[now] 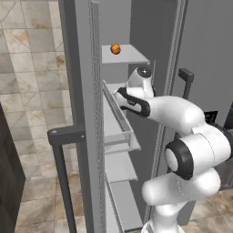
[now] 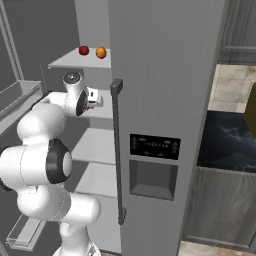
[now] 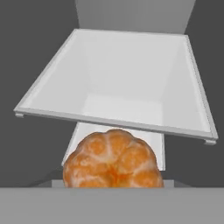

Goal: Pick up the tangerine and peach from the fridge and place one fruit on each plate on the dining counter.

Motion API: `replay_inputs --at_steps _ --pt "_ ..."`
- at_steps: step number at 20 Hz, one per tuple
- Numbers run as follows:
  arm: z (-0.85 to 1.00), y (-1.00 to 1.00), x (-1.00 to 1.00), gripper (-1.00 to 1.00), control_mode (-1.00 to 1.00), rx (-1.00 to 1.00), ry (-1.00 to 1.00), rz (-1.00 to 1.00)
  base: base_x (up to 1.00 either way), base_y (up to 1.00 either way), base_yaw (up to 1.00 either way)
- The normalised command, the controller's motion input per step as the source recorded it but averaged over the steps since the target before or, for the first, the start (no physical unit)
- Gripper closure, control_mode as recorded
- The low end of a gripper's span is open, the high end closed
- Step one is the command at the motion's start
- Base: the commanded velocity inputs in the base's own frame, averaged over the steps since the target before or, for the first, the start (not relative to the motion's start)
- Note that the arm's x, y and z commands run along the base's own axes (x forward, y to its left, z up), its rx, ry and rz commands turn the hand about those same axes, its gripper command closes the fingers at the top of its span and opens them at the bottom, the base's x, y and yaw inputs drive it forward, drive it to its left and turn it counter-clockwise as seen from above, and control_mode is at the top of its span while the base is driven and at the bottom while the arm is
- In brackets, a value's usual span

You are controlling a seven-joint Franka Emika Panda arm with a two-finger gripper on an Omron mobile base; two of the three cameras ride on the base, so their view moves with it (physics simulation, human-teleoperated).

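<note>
While reaching into the open fridge (image 2: 165, 75) at second-shelf level, grips the tangerine (image 3: 111, 158) in a hand (image 2: 98, 101) drawn nearly closed around it. Hides the fingertips behind the fruit in the hand view, with orange, lobed peel pressed close to the lens. Looks past the tangerine onto a pale white shelf (image 3: 118, 83) with raised side rims, walled by dark grey on both sides.

Leaves the peach (image 2: 101, 52) on the top shelf (image 2: 70, 61), above the hand and well apart from it. Sets it just beside a dark red ball (image 2: 83, 50), close together, though contact cannot be told. Shows the same peach from the left base view (image 1: 115, 48), near the middle of that shelf.

Carries a clear door bin (image 1: 119, 123) on the open left door (image 1: 82, 113), level with the forearm and just beside it. Bears a dark bar handle (image 1: 61, 173) on that door's outer face.

Keeps the right door (image 2: 165, 100) closed, with a long vertical handle (image 2: 118, 150). Has a black display panel (image 2: 155, 146) with pale marks too small to read, above a recessed dispenser (image 2: 152, 180).

Meets, to the right of the fridge, the dining counter (image 2: 227, 142) with glossy black marbled top and dark grey front.
</note>
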Motion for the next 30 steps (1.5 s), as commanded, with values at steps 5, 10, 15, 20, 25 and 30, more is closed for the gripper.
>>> replay_inputs --at_steps 5,10,15,20,25,30 --pt "1.0 -0.09 -1.0 1.0 -1.0 0.0 0.0 0.0 0.0 0.0 0.0" --pt "0.76 -0.18 -1.0 1.0 -1.0 0.0 0.0 0.0 0.0 0.0 0.0" --pt "0.58 -0.24 -1.0 1.0 -1.0 0.0 0.0 0.0 0.0 0.0 0.0" --pt "0.3 -0.26 -1.0 1.0 -1.0 0.0 0.0 0.0 0.0 0.0 0.0" --pt "0.0 -0.26 -1.0 1.0 -1.0 0.0 0.0 -0.02 0.0 0.0 0.0" --pt "0.0 -0.26 -1.0 1.0 -1.0 0.0 0.0 -0.05 0.0 0.0 0.0"
